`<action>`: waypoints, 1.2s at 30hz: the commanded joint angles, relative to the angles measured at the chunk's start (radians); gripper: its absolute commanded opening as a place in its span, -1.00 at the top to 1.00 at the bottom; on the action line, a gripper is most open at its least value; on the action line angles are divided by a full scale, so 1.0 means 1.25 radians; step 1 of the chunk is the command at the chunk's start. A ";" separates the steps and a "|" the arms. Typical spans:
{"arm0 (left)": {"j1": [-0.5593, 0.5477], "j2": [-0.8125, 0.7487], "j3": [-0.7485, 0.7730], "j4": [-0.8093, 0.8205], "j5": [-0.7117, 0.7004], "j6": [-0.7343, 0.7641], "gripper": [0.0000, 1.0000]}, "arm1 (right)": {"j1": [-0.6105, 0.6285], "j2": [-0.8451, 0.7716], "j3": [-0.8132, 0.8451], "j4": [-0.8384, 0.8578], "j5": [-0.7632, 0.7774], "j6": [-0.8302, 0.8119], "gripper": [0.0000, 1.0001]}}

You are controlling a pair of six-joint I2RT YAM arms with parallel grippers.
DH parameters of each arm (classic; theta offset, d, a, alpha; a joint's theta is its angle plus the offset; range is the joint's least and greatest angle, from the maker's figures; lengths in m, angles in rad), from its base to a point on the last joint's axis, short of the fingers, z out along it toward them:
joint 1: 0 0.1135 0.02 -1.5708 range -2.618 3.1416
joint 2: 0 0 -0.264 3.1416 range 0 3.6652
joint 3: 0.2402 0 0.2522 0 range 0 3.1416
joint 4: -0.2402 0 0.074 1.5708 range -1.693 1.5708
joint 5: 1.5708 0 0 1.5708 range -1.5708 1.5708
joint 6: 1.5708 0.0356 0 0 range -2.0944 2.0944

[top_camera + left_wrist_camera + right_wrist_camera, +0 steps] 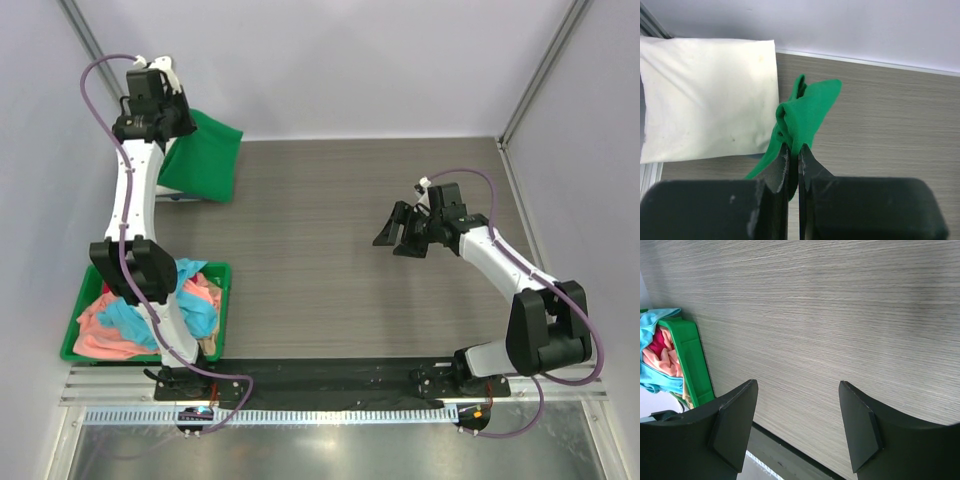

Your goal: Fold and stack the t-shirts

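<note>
top: overhead, whole table [350,250] | wrists: close, low, oblique | shared: table

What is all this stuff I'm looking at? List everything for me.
green t-shirt: 1, bright green, far-left corner of the table
cream-white t-shirt: 1, cream, lying flat, right next to the green one
bin: 1, green, near-left edge of the table
light blue shirt: 1, heaped in the bin
salmon-pink shirt: 1, heaped in the bin
red shirt: 1, mostly buried in the bin
table: 1, grey wood grain
left fingers: 2, black, shut on the green t-shirt
right fingers: 2, black, open above bare table
</note>
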 commanded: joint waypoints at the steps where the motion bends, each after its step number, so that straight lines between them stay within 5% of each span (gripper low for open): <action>1: 0.012 -0.040 0.056 0.045 -0.006 -0.002 0.99 | 0.008 0.001 0.002 0.025 -0.010 -0.001 -0.43; 36: 0.148 0.206 0.283 0.089 0.109 -0.044 1.00 | 0.025 0.076 0.002 0.031 0.011 -0.012 -0.43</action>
